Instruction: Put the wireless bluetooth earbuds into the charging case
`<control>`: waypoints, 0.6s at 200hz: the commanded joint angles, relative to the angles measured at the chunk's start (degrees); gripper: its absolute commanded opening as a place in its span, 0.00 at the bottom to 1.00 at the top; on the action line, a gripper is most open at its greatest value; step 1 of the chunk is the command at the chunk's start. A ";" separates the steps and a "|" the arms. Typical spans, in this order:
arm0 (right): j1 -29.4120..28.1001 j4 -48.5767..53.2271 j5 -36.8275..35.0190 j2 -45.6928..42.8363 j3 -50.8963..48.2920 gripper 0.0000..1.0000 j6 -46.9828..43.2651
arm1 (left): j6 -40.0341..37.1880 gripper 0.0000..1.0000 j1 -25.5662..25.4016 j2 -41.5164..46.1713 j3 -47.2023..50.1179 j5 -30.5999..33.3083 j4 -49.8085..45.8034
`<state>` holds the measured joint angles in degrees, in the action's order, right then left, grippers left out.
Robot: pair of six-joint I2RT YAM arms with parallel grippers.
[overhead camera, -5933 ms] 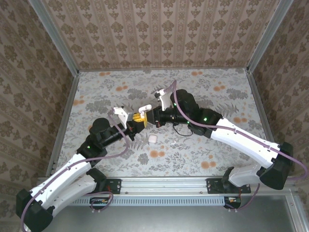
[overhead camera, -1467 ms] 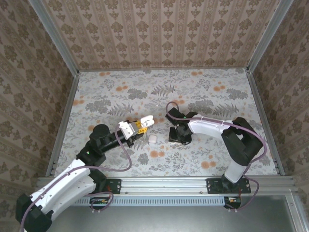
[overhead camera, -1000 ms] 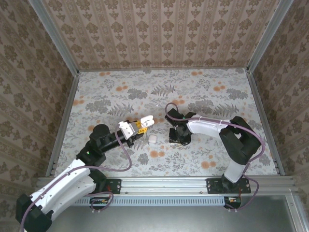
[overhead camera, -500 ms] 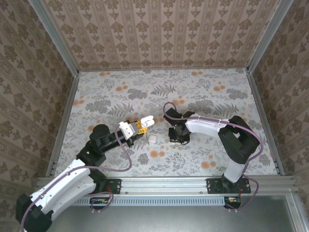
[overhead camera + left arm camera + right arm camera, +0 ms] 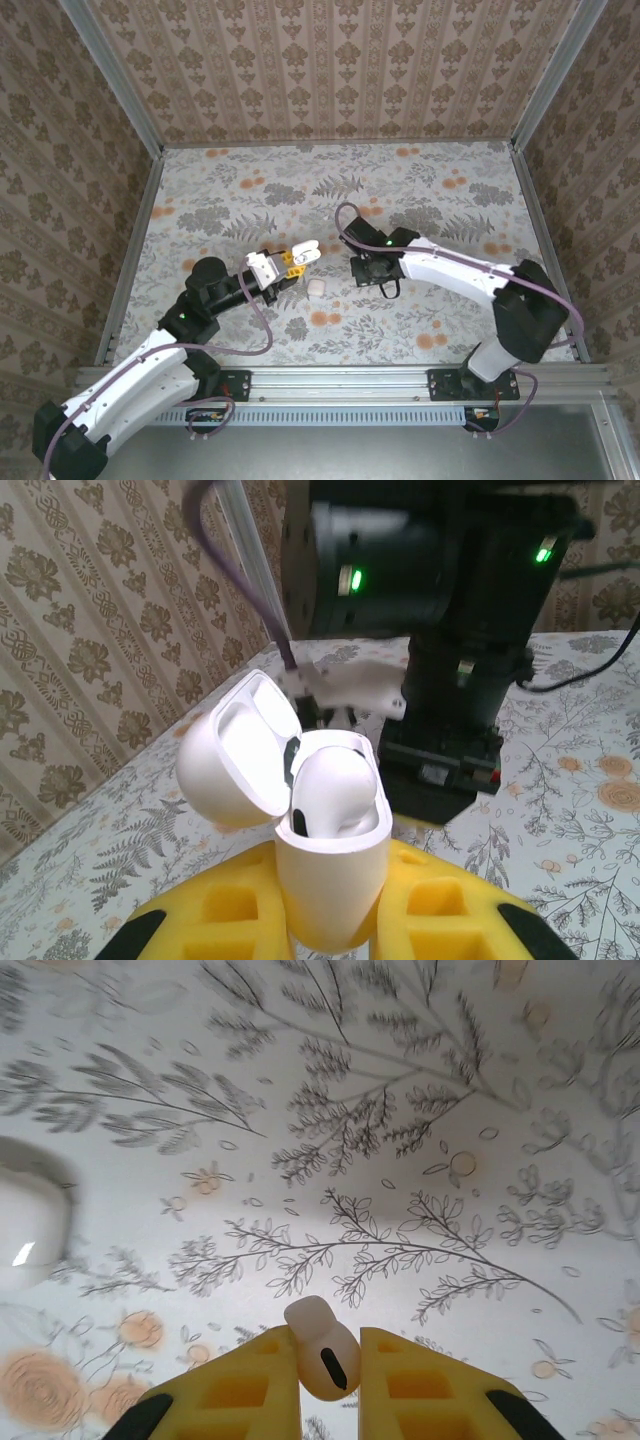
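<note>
Left pincer point(image 5: 290, 263) is squeezing the charging case point(image 5: 330, 870) tight betw. its yellow pads point(image 5: 215, 920), up off the table point(image 5: 450, 210), so it's staying put w/ its open side facing my other arm. Right pincer point(image 5: 325, 1385) is pinching the 2nd earbud point(image 5: 322, 1352), hanging low nearby, ready to carry it over, I'm guessing. Case is looking shiny white & round, lid point(image 5: 235, 750) flipped open. 1st earbud point(image 5: 335, 785) is sitting inside already; the pinched one is looking tiny & white.

Bright, even, diffuse light; soft shadows on the table point(image 5: 250, 190). Left wrist view: glare whitens the charging case point(image 5: 330, 880) lid, background soft. Right wrist view: left edge blurred.
</note>
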<state>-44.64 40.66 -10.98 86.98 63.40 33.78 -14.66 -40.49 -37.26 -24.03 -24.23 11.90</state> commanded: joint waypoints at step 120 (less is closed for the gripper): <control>-11.33 -4.24 -12.72 -20.00 5.39 0.10 -23.81 | 4.05 0.00 -0.29 -5.24 -4.83 -7.63 -2.61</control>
<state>-53.56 39.07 -20.93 68.16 67.16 15.49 -12.99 -40.49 -42.19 -25.74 -29.10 9.39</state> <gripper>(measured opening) 0.110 0.175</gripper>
